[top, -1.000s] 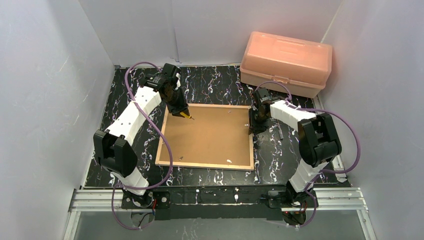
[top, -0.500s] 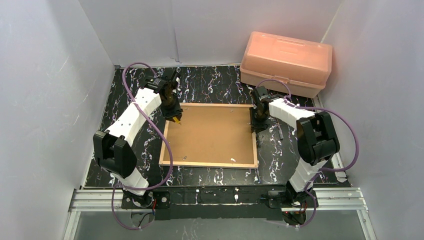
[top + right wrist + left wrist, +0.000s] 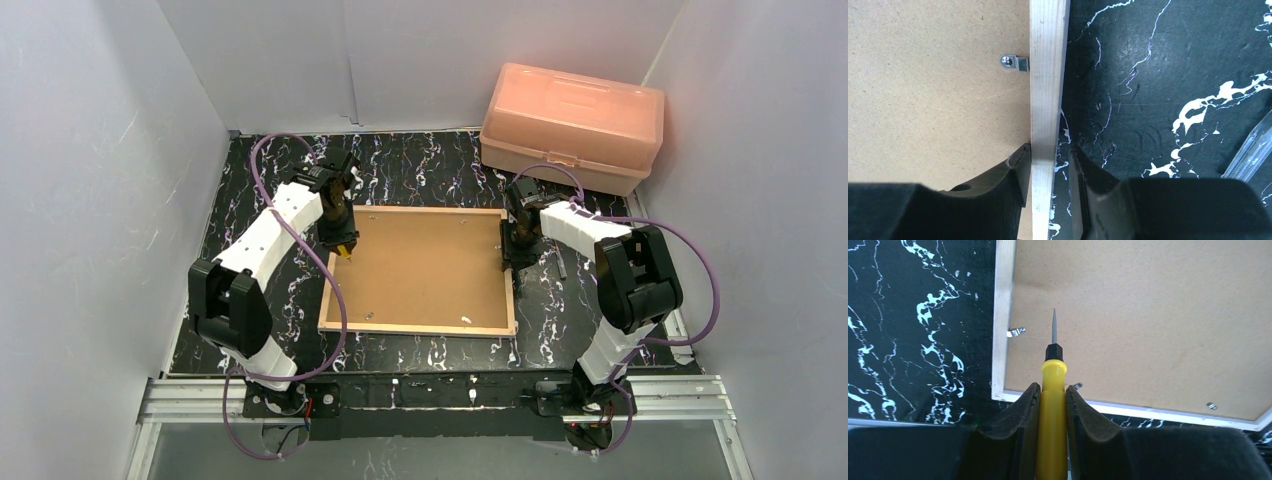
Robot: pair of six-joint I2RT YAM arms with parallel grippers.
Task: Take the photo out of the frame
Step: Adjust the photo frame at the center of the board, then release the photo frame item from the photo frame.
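Top external view, reading from the left: the left gripper [image 3: 1052, 388] is closed on the yellow handle of a screwdriver [image 3: 1053, 371]. Its metal tip points down over the left side of the frame [image 3: 417, 328]. On the left wrist view the tip hangs above the brown backing board [image 3: 425, 265], just beside a small metal clip [image 3: 1015, 332] at the left wooden rail. Whether that clip is already turned off the board is hard to tell at this angle.

The frame lies face down in the middle of the black marbled table [image 3: 420, 165], light wood edges up, with the backing board filling it. The photo itself cannot be seen; by my reckoning it sits underneath that board, inside the frame. Other clips show along the rails, one [image 3: 1014, 62] on the right side.

At the right, the right gripper [image 3: 1049, 149] straddles the right rail. Its inner finger is against the wood and its outer finger stands a little off it, so the jaws look parted rather than clamped. A pink box [image 3: 572, 125] sits closed at the far right corner.

I judge the task to be early: the clips are being worked, and the board and photo are not yet lifted out.
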